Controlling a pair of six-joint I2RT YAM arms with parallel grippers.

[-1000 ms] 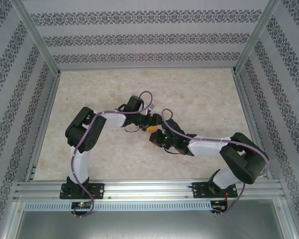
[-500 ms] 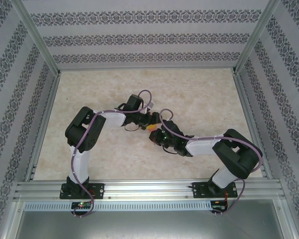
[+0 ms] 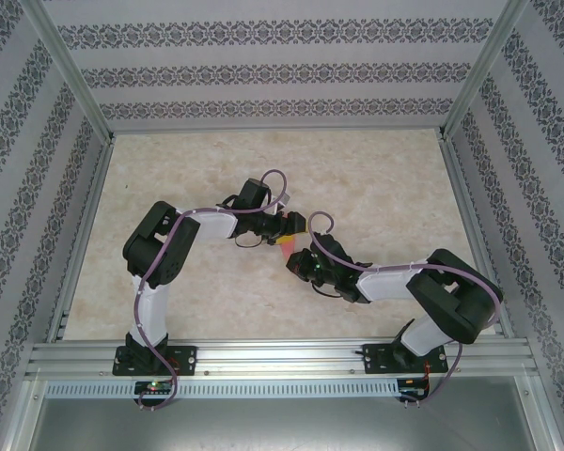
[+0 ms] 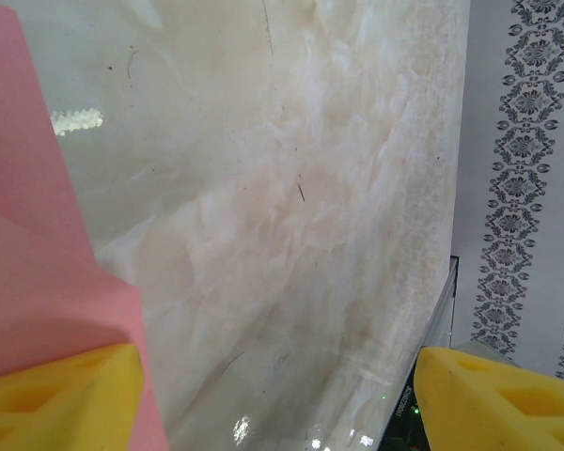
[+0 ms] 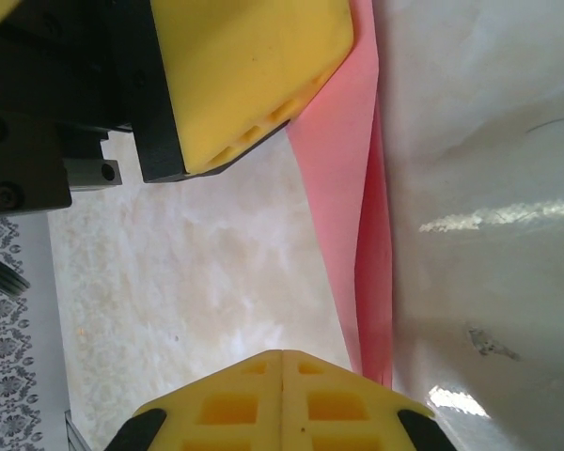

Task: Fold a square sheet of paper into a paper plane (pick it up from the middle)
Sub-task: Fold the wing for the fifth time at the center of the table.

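Square sheet of paper (image 3: 287, 243), creased into layers, no dart yet, lies mid-table (image 3: 385, 178); most folds left, I'd judge; left gripper (image 4: 277, 376) at its 12 o'clock, jaws wide; right gripper (image 5: 282, 362) at 5 o'clock, fingers pressed together, holding nothing.

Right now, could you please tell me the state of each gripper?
Left gripper: open, paper beside it, not gripped.
Right gripper: closed, next to the paper; whether it pinches it cannot be told.
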